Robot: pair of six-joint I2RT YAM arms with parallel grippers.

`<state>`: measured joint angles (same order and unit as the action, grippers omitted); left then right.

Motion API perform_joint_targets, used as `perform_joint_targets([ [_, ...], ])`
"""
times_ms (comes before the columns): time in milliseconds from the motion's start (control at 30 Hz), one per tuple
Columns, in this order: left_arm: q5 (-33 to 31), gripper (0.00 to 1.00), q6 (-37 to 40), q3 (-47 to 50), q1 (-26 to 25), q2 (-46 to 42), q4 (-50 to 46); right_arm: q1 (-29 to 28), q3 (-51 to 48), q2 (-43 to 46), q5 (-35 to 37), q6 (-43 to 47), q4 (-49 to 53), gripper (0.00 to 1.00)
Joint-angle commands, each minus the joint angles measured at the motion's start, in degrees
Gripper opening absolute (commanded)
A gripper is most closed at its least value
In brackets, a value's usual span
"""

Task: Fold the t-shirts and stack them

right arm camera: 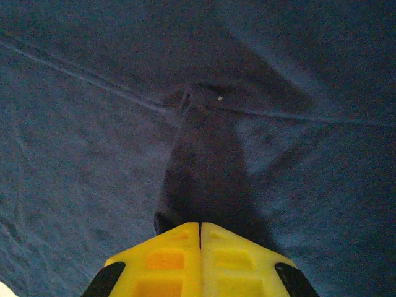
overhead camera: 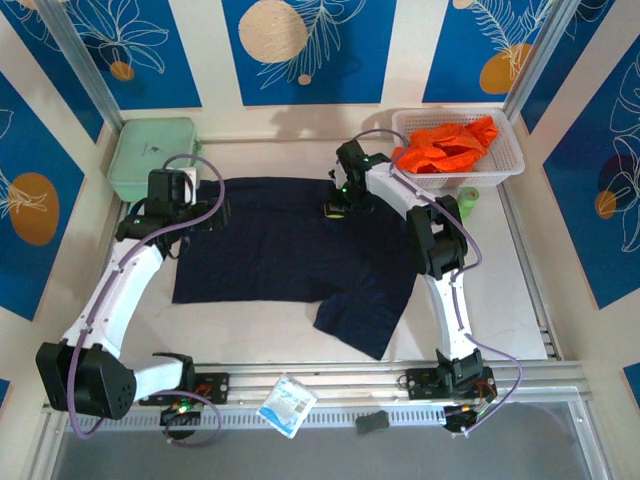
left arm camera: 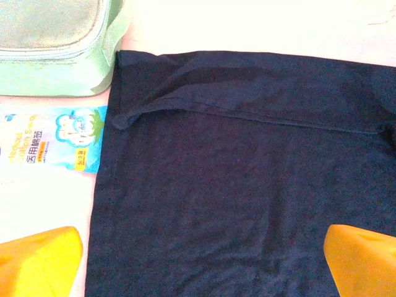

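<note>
Fold of navy t-shirt [right arm camera: 93, 154] in tight-closed right pincer [right arm camera: 200, 226] (left pincer [left arm camera: 201, 255] wide, empty)

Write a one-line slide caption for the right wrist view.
The right gripper, yellow fingers shut, pinches up a ridge of the navy t-shirt.

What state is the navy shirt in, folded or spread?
Mostly spread: the navy shirt lies flat on the table, one sleeve out; right gripper pinches a ridge.
</note>
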<state>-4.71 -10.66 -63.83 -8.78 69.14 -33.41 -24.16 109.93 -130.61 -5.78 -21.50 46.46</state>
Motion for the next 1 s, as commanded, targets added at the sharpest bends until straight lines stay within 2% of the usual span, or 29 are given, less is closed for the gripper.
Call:
perform_joint_targets([
  [0, 1.53, 1.0, -0.52, 1.21, -0.35, -0.5, 1.41, -1.43, -1.51, 2.48, 1.72, -3.42, -0.86, 0.0],
  [33, 1.71, 1.0, -0.65, 1.34, -0.32, -0.46, 1.57, -1.87, -1.56, 2.31, 1.61, -3.97, -0.86, 0.0],
  [67, 1.89, 1.0, -0.68, 1.43, -0.33, -0.39, 1.59, -2.28, -1.65, 2.07, 1.52, -4.3, -0.86, 0.04],
  [167, 2.16, 1.0, -1.05, 1.68, -0.36, -0.32, 1.68, -3.23, -1.91, 1.75, 1.3, -4.81, -0.93, 0.25],
  [233, 2.25, 1.0, -1.54, 1.69, -0.35, -0.47, 1.44, -3.59, -2.09, 2.15, 1.01, -4.82, -1.03, 0.31],
  [433, 3.65, 1.0, -6.27, 2.33, -0.36, -2.02, -0.3, -3.7, -2.73, 4.91, 0.15, -4.48, -1.11, 0.34],
  [533, 1.65, 1.0, -10.22, 2.75, -0.36, -3.2, -4.7, -3.45, -4.42, 7.77, 0.06, -3.53, -1.35, 0.34],
  [600, -0.78, 0.93, -13.51, 2.92, -0.04, -3.62, -9.62, -3.05, -6.89, 10.81, 0.06, -2.63, -2.08, 0.35],
  [667, -1.0, 0.7, -16.75, 4.26, 1.42, -4.33, -14.57, -2.44, -10.52, 14.84, 0.3, -1.51, -3.39, 0.36],
  [733, 0.42, 0.58, -18.97, 6.98, 3.16, -5.89, -16.89, -1.71, -14.42, 18.98, 0.58, -0.3, -4.62, 0.37],
  [967, 3.19, 0.57, -24.3, 16.8, 11.37, -11.49, -17.25, 1.29, -26.15, 31.0, 0.29, 3.22, -6.2, 0.37],
])
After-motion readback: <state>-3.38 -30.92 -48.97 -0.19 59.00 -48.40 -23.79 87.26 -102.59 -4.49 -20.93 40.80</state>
